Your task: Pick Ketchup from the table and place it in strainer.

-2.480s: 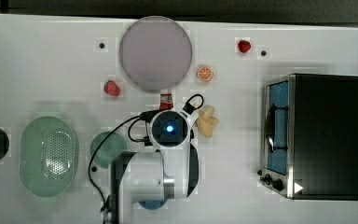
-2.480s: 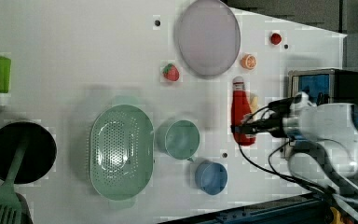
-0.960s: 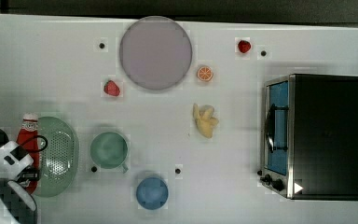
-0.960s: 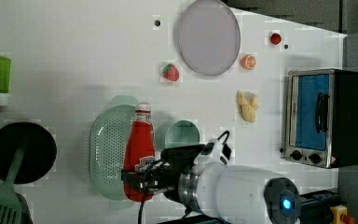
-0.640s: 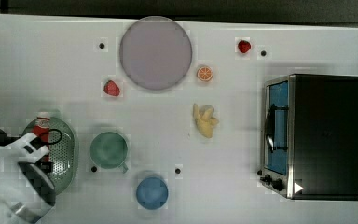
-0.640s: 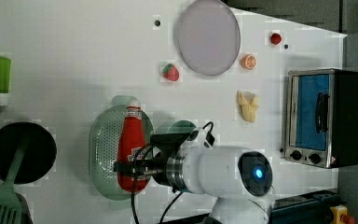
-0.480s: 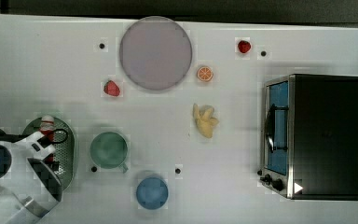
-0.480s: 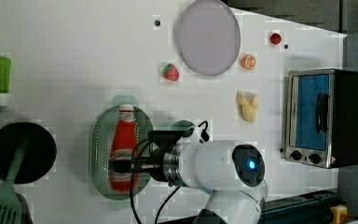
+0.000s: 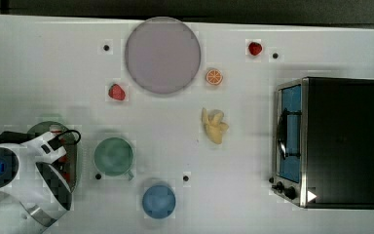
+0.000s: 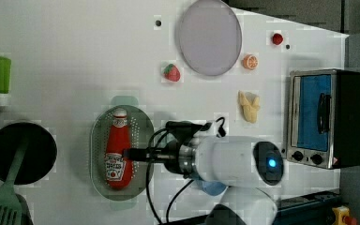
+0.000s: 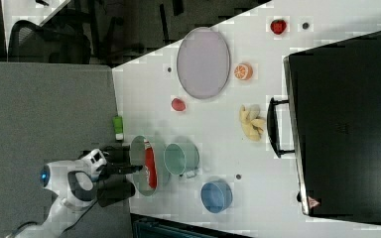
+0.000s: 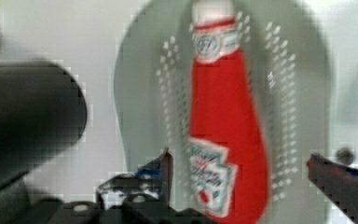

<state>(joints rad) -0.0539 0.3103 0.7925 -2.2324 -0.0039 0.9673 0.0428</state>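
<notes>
- Counting from my console: one Ketchup (image 10: 117,149) lying in one strainer (image 10: 143,124), lower left of the left view.
- Jaws released, either side of the bottle, gripper (image 12: 237,170).
- Two strawberries (image 9: 117,91) on the table (image 9: 39,68).

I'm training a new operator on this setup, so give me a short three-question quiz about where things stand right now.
1. True or false: the Ketchup lies inside the strainer.
2. The gripper jaws are: A) spread wide of the bottle, B) clamped on it, C) holding the mug.
3. In the left view, what stands just to the strainer's right?

Key: 1 true. 2 A. 3 the green mug, largely behind the arm there.
</notes>
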